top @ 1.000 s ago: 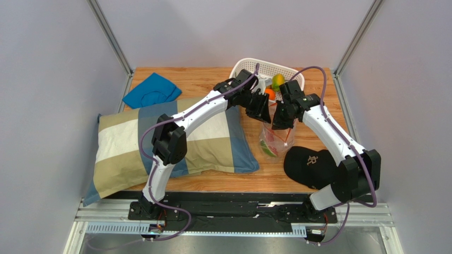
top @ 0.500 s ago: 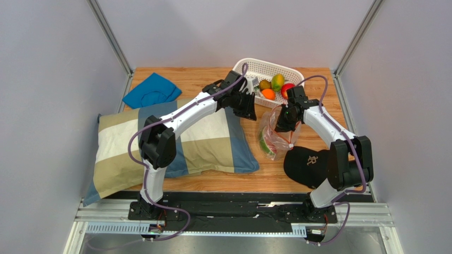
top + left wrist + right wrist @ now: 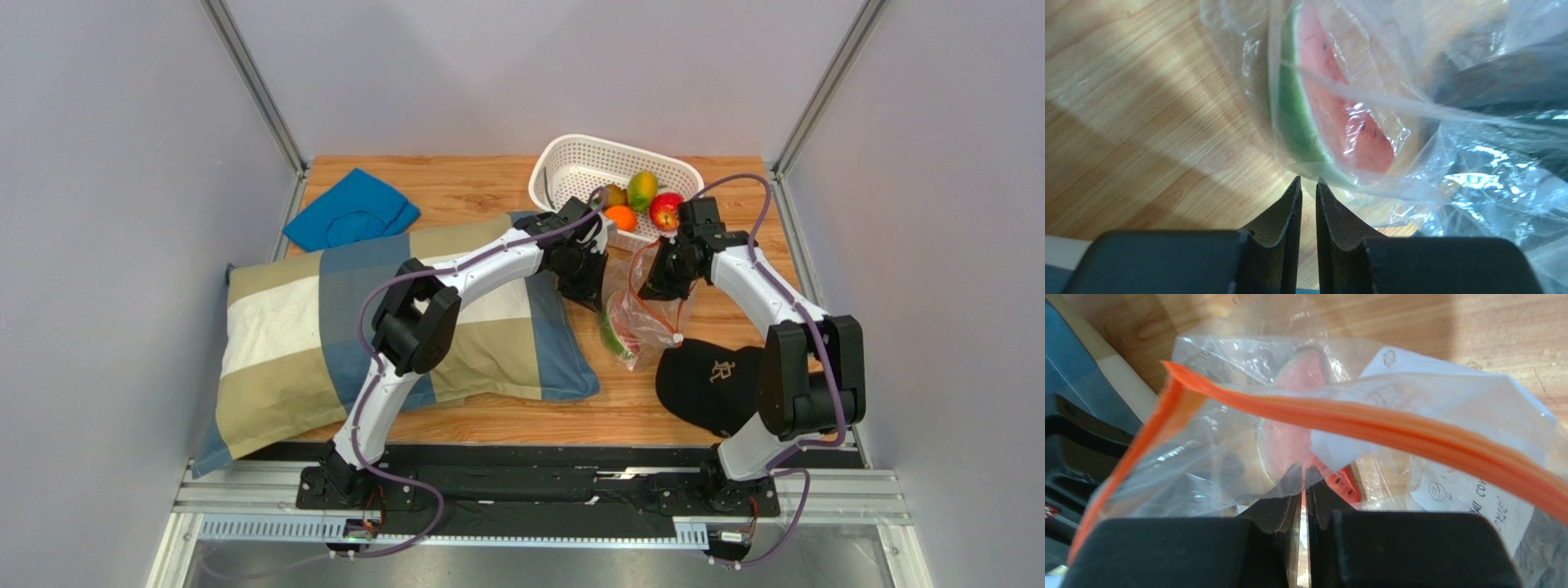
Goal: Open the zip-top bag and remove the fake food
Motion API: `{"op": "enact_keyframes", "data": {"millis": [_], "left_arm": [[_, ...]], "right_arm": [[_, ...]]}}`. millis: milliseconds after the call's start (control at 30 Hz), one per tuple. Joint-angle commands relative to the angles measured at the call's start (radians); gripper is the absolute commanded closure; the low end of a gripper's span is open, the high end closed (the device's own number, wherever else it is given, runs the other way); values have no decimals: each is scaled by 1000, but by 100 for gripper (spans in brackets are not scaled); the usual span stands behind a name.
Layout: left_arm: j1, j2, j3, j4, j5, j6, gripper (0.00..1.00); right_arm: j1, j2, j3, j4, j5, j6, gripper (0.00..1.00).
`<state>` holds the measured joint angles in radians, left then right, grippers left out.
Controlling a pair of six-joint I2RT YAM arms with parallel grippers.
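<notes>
My left claw [image 3: 1309, 182] is coming down from beside the white basket [image 3: 577, 153] to the left flank of the zip-top bag [image 3: 634, 325], lower and nearer than half a second ago, and my left elbow is swinging right over the checked pillow [image 3: 307, 331]. My right claw [image 3: 1303, 473] is staying about where it was, at the bag's upper right.

The left fingers are standing nearly together with only a sliver between them. The crinkled film is lying right at their tips, but I cannot tell whether any of it is caught. The right fingers are pressing together on the clear plastic just under the mouth, and the orange zip strip [image 3: 1389, 425] is running slantwise across in front of them.

The bag is sitting on the wooden table [image 3: 1137, 122] between the pillow's right edge and the black cap [image 3: 711, 377], just in front of the basket, with its mouth lifted toward my right claw. Inside it the fake food, a watermelon slice [image 3: 1315, 116], is lying with its green rind toward my left claw. An orange [image 3: 621, 217] and a red apple [image 3: 666, 210] are resting in the basket
</notes>
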<state>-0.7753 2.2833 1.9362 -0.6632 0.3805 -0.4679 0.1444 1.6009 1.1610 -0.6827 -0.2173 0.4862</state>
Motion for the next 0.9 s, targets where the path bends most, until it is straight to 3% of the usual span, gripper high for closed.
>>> {"op": "enact_keyframes", "data": {"millis": [0,233,333,500,600,733,867], "left_arm": [[-22,10,53,4,-37,5,81],[-30,31,34,7,-48,0,82],[-30,33,23,13,-51,-3,83],[-30,45,30,10,-54,-6,83],[-30,64,35,11,-49,-8,83],[-30,91,47,11,-46,-12,83],[-30,113,67,2,-51,-11,83]], "right_arm": [[35,-45,16,107,53,66,93],[66,-38,-9,130,62,276,100],[93,-16,-32,135,139,218,100],[92,-16,-130,218,108,102,96],[93,-9,-150,233,82,49,88],[92,19,-144,261,-10,-1,65],[92,56,-144,262,-116,-26,53]]}}
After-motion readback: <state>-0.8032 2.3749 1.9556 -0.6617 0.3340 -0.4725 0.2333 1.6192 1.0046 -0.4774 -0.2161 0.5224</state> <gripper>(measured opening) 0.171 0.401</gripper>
